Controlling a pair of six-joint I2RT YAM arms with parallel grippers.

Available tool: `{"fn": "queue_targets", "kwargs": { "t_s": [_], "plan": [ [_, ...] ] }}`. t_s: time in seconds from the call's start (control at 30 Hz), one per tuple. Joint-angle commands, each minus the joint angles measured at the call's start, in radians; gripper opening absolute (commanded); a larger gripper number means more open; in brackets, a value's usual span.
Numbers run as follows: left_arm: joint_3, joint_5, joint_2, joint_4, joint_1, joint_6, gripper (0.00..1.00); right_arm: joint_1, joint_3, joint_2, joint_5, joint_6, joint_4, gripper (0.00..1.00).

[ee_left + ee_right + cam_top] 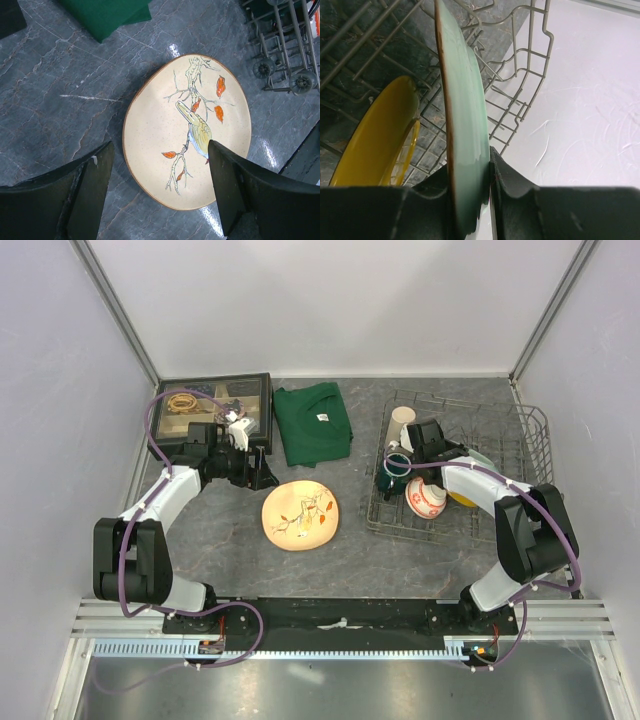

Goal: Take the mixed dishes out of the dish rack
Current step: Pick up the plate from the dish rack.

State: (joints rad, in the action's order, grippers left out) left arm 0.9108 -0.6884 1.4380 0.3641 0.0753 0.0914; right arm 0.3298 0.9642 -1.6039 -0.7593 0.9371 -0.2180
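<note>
The grey wire dish rack point(530, 430) stands at the right and holds a beige tumbler point(402, 418), a dark green mug point(393, 476), a red-and-white bowl point(427, 500) and a small yellow plate point(462, 497). A pale green plate point(465, 100) stands on edge in the rack beside the yellow plate point(375, 145). My right gripper point(470, 165) is shut on its rim, one finger pressed against each face. A cream plate point(187, 130) painted with a bird lies flat on the table. By its back-left edge, my left gripper point(160, 146) hovers open and holds nothing.
A folded green cloth point(312, 423) lies at the back centre, with a black compartmented tray point(215, 400) to its left. The rack's raised wire side point(520, 85) rises just beyond the green plate, close to the right wall.
</note>
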Motion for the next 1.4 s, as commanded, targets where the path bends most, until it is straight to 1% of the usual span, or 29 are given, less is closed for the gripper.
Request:
{"fn": "queue_targets", "kwargs": {
  "t_s": [0.0,0.17,0.2,0.3,0.47,0.67,0.77,0.83,0.97,1.13,1.17,1.2,1.23,1.27,1.3,1.33,1.37],
  "plan": [
    [0.011,0.0,-0.018,-0.025,0.001,0.007,0.82,-0.008,0.019,0.024,-0.074,0.037,0.012,0.14],
    [0.011,-0.002,-0.016,-0.025,0.001,0.005,0.82,-0.008,0.018,0.036,-0.1,0.101,0.04,0.08],
    [0.011,-0.002,-0.014,-0.025,0.003,0.005,0.82,-0.008,0.018,0.041,-0.103,0.126,0.045,0.05],
    [0.011,-0.002,-0.014,-0.024,0.001,0.004,0.82,-0.008,0.016,0.047,-0.121,0.167,0.068,0.0],
    [0.011,-0.002,-0.018,-0.024,0.001,0.004,0.82,-0.008,-0.002,0.059,-0.149,0.281,0.12,0.0],
    [0.011,-0.002,-0.016,-0.025,0.001,0.004,0.82,-0.006,0.002,0.081,-0.161,0.357,0.138,0.0],
    [0.011,0.0,-0.016,-0.024,0.001,0.004,0.82,-0.008,0.016,0.094,-0.16,0.367,0.131,0.0],
    [0.011,0.0,-0.016,-0.025,0.001,0.002,0.82,-0.005,0.042,0.104,-0.15,0.353,0.106,0.0],
    [0.014,0.0,-0.017,-0.027,0.001,0.002,0.82,0.002,0.108,0.134,-0.115,0.284,-0.022,0.0],
    [0.02,-0.005,-0.031,-0.025,0.001,0.013,0.82,0.006,0.191,0.179,-0.088,0.209,-0.115,0.0],
    [0.023,-0.008,-0.034,-0.025,0.001,0.022,0.82,0.008,0.212,0.189,-0.066,0.184,-0.168,0.0],
    [0.025,-0.025,-0.039,-0.027,0.001,0.027,0.82,0.008,0.262,0.196,-0.051,0.163,-0.197,0.0],
    [0.028,-0.037,-0.048,-0.025,0.001,0.034,0.82,0.008,0.292,0.2,-0.029,0.111,-0.263,0.0],
    [0.036,-0.054,-0.054,-0.025,0.001,0.051,0.82,0.008,0.321,0.209,0.016,0.088,-0.296,0.0],
    [0.04,-0.087,-0.056,-0.025,0.001,0.059,0.82,0.008,0.381,0.213,0.044,0.063,-0.328,0.0],
    [0.046,-0.108,-0.063,-0.025,0.001,0.068,0.82,0.008,0.411,0.214,0.069,0.037,-0.39,0.0],
    [0.06,-0.124,-0.073,-0.024,0.001,0.082,0.82,0.008,0.442,0.217,0.092,-0.006,-0.418,0.0]
  ]
}}
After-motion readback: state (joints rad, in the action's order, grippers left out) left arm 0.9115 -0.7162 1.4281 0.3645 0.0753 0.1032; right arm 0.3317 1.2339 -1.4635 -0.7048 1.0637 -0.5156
